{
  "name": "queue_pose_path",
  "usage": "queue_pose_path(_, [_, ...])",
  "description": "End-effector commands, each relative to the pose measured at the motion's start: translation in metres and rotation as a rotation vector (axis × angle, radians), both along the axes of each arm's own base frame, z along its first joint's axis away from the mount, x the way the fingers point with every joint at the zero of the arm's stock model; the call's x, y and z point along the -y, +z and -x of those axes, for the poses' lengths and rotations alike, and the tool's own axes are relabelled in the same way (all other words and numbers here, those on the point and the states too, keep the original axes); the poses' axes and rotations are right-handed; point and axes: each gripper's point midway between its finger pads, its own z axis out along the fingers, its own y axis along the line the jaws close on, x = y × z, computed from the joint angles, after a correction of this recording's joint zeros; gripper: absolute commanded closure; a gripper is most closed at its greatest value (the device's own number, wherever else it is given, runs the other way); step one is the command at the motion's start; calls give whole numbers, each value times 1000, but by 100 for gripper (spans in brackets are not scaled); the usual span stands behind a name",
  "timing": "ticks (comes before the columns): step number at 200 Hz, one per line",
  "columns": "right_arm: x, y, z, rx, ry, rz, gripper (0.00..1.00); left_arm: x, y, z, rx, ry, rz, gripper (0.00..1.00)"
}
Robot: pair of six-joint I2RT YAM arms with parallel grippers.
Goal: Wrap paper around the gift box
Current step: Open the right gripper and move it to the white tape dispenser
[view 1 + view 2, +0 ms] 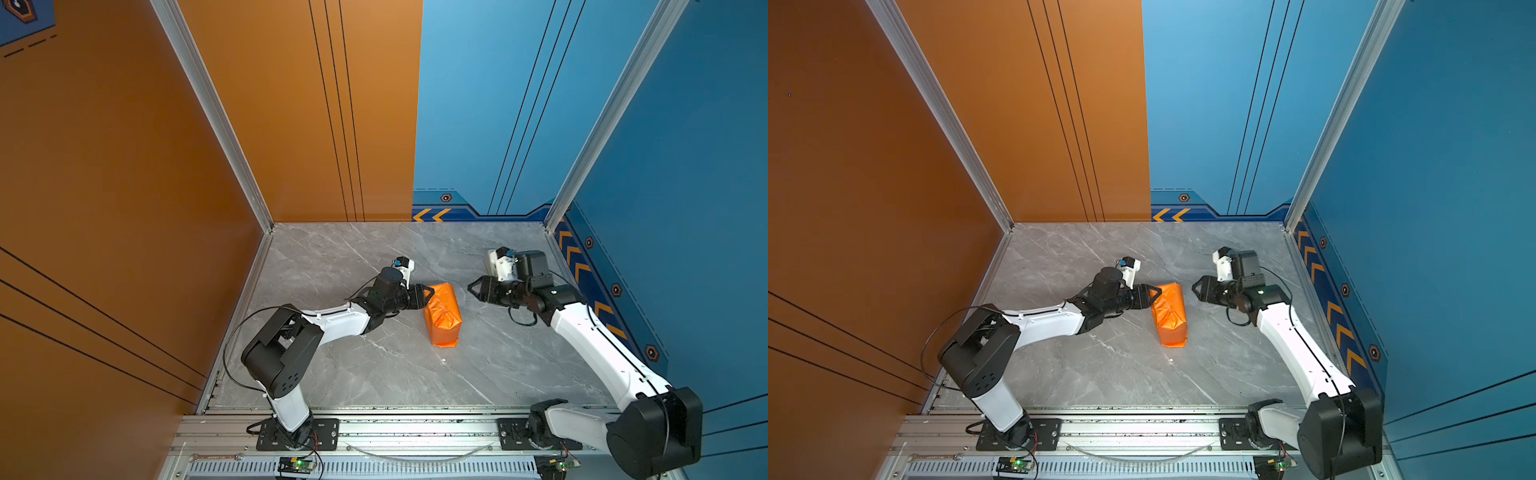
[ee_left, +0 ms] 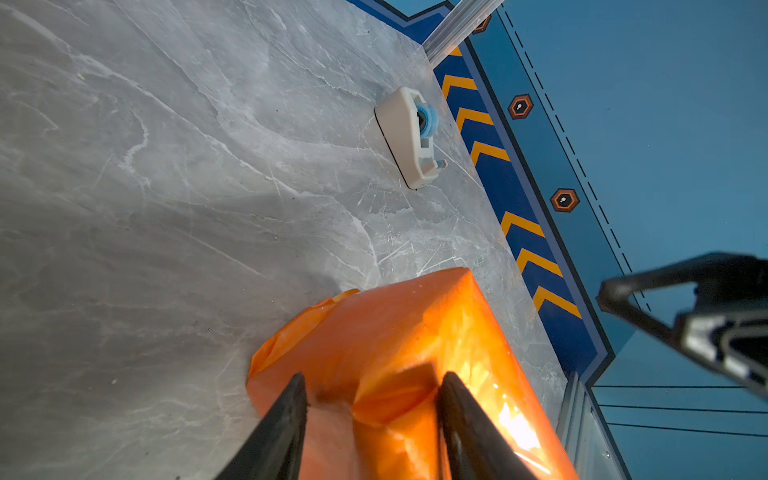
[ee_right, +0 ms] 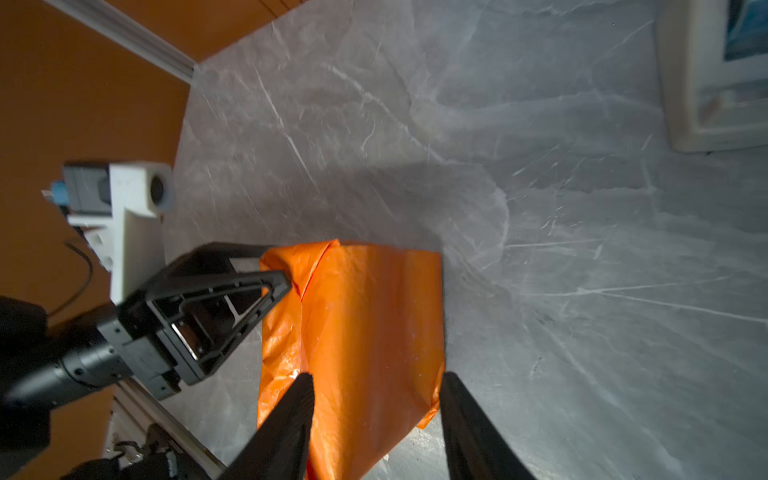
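**Orange parcel lay on the table between two grippers**

In both top views, the paper (image 1: pixel 442 316) (image 1: pixel 1169 316) was folded shut into a long, shiny orange parcel. It lay near the middle of the grey marble table (image 1: pixel 374 374), with its long side running from far to near. The gift box could not be seen, because paper covered every side. The left gripper (image 1: pixel 428 295) (image 1: pixel 1154 293) had its tip right at the far left corner of the parcel. The right gripper (image 1: pixel 471 286) (image 1: pixel 1196 286) pointed at the same end from the other side, with bare table between it and the parcel.

In the left wrist view, the left gripper (image 2: pixel 374 382) had its two black fingers about half apart, with crumpled orange paper (image 2: pixel 395 332) between them. I could not tell if they were pinching it. A white tape dispenser (image 2: pixel 409 137) with a blue roll sat farther off, near the blue wall. The right gripper (image 2: pixel 606 297) showed at the edge, blurry and clear of the parcel.

In the right wrist view, the right gripper (image 3: pixel 376 380) had its fingers about half apart and held nothing. The paper (image 3: pixel 365 324) lay out past them. The left gripper (image 3: pixel 278 270) had one finger on each side of the parcel's corner. The tape dispenser (image 3: pixel 706 83) was close by.
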Motion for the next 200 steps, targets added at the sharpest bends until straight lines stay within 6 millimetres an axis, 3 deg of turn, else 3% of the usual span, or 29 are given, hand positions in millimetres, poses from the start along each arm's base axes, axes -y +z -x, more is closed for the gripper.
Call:
queue_pose_path(1, [20,-10,-24,-17,37,-52,53,-24,-57,19,-109,20,-181,48])
queue_pose_path(40, [69,-40,-72,-71,-9,-60,57,-23,-58,21,-106,18,-200,48])
queue_pose_path(86, [106,-71,-104,-105,-37,-102,60,-23,-58,20,-108,23,-204,48])
queue_pose_path(127, [114,-96,-123,-122,-12,-118,59,-20,-59,17,-110,21,-204,48])
queue_pose_path(200, [120,-113,-147,-81,28,-102,59,-20,-58,15,-109,29,-209,48])
